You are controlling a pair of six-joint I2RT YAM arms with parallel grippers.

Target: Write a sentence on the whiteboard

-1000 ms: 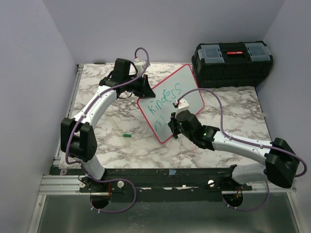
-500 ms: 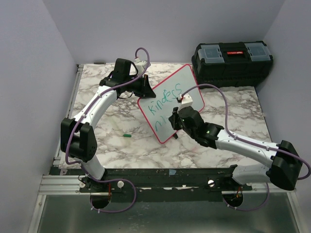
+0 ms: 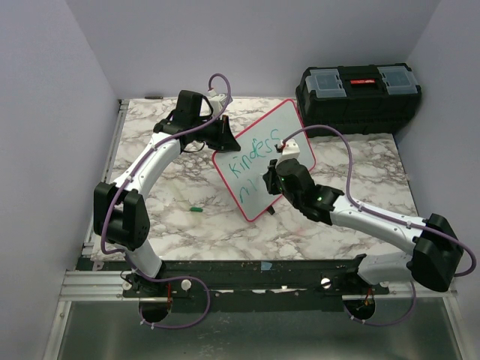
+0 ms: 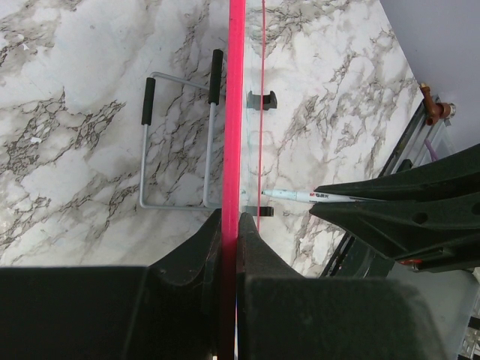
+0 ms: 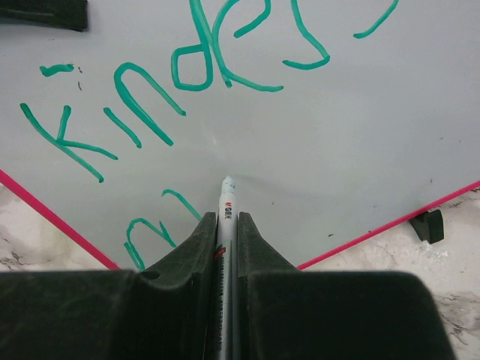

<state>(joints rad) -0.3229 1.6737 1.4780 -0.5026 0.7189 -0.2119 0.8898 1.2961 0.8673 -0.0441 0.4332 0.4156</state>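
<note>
Right pincer (image 5: 226,220) grips slim white marker (image 5: 226,196) at glossy whiteboard (image 5: 337,127).

I see the whiteboard (image 3: 259,161) in the middle of the table (image 3: 165,217). My left pincer (image 3: 225,139) grips its far-left edge. My right pincer (image 3: 268,182) holds a marker (image 5: 225,202) against its near part. The toolbox (image 3: 358,97) sits behind on the right, and a small cap (image 3: 196,209) lies to the left.

Marble-topped table (image 3: 187,236) boxed in by plain lilac walls

The white top with dark grey veining is evenly lit, with only soft shadows. Bare pale walls close it in on the left (image 3: 45,150), far (image 3: 247,45) and right (image 3: 450,112) sides. A black toolbox (image 3: 358,101) sits in the far right corner. Aluminium rails (image 3: 90,285) run along the near edge, with a dull grey metal sheet (image 3: 247,341) nearer still.
</note>
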